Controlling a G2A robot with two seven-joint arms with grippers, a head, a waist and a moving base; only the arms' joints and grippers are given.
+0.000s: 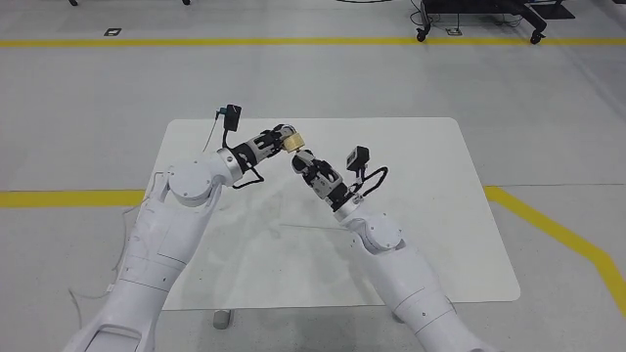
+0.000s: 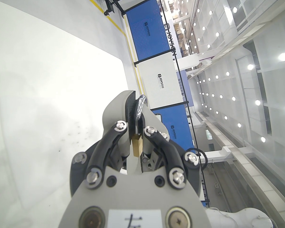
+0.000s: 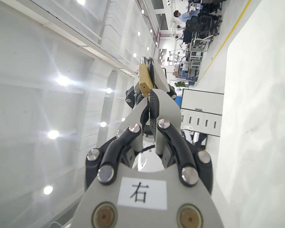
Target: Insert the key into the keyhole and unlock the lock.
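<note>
Both arms are up over the table (image 1: 440, 205), tips nearly meeting. Left gripper (image 2: 138, 110) is clamped tight on the lock (image 2: 137, 146) by its steel loop, brass body sticking out toward the right gripper, well clear of the tabletop. Right gripper (image 3: 150, 97) is pinched almost fully closed, fingertips right at the bottom face of the lock. I read the thin metal edge between its pads as the key (image 3: 149, 111), but most of it is hidden and I can't tell if the tip is in the keyhole. Risks as I see them: the lock is only held by the loop, so any sideways push from the key could swing the body and throw off alignment. Too much twist with the key half seated could make it slip in the pads or drop to the table. If the lock does release, the body may fall off the loop, since nothing else holds it. Count: one lock, one key, two grippers, one table
</note>
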